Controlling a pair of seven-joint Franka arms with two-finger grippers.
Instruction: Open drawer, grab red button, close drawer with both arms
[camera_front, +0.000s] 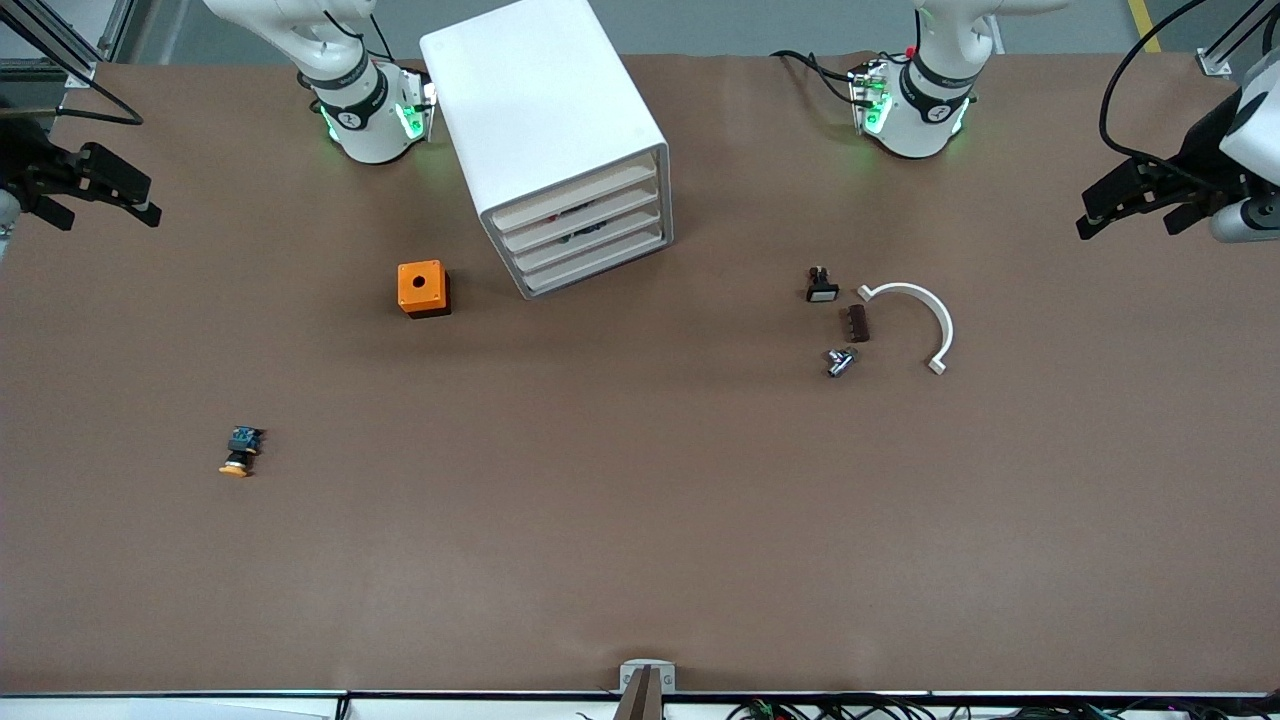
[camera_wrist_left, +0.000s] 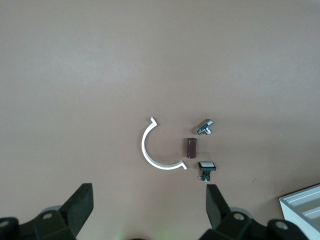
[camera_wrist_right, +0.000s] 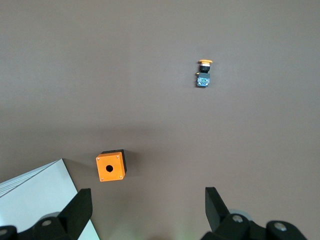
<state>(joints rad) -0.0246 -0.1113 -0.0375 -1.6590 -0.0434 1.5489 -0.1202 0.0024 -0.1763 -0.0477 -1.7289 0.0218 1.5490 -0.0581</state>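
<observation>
left tool (camera_wrist_left: 147, 212) open | right tool (camera_wrist_right: 147, 212) open | cabinet (camera_front: 545, 130) drawers seen best in front view

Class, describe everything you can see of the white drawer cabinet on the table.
The white cabinet is a square-cornered box that looks like plastic, standing on the brown table between the two arm bases. Its front, turned askew, shows four shallow, cream-edged drawers stacked, all shut. Dark items show faintly between them. Nothing touches it; the orange cube sits beside it.
</observation>
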